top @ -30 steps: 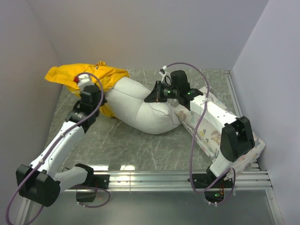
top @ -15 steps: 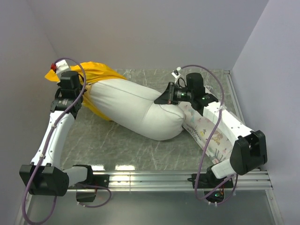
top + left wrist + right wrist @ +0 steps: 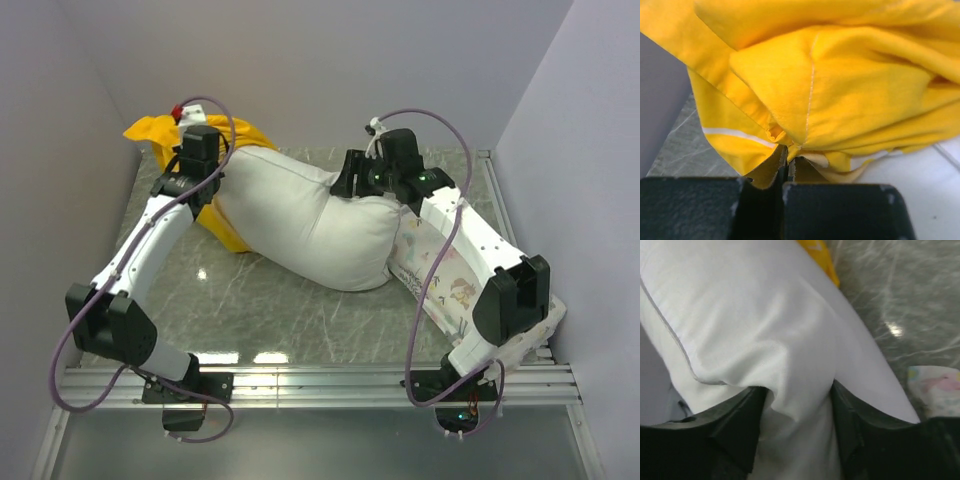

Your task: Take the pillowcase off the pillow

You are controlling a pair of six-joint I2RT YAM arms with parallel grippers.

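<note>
Comparing with a second ago, the left tool (image 3: 788, 167) has pinched shut on the pillowcase (image 3: 840, 90) and bunched it at upper left. The right tool (image 3: 796, 390) has spread around the pillow (image 3: 300, 225), which lies mid-desk (image 3: 300, 310), nearly bare. Removal looks close. No writing is legible.

white arm links (image 3: 140, 255), black joints (image 3: 510, 295), looping purple cables (image 3: 420, 111), small green lights (image 3: 424, 180), black tool fingers (image 3: 840, 210)
</note>
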